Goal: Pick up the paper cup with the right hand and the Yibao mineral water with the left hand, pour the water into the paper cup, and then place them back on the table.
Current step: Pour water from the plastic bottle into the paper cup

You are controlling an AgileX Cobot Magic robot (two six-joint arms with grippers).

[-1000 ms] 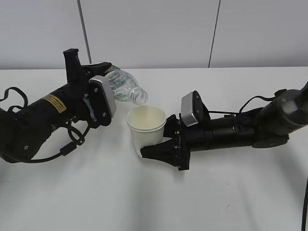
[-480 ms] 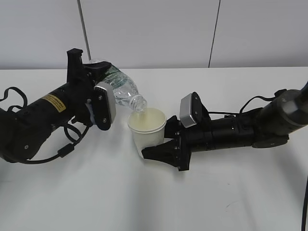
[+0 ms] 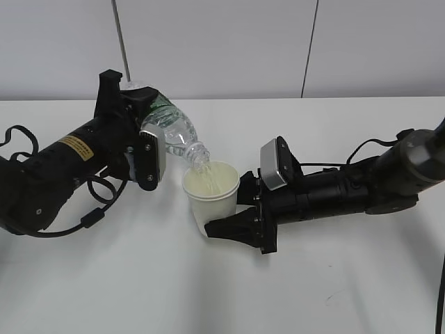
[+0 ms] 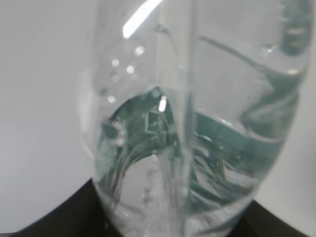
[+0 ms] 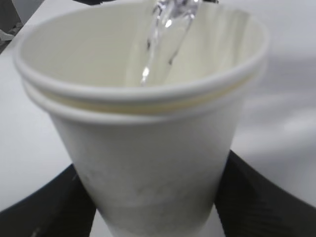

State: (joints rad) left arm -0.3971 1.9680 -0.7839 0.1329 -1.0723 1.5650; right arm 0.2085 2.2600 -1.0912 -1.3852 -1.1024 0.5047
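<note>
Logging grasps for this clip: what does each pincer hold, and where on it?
Left pincer grips the bottle around its labelled body, tilted neck-down. Right pincer grips the cup around its lower wall.

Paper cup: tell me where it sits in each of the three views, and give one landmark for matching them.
Exterior view: the cup is centre frame, in the right claw, under the bottle mouth.
Left wrist view: not in it; the bottle fills the frame.
Right wrist view: the cup fills the frame, black fingers on both sides.
Shared landmark: the water stream entering the cup.
</note>
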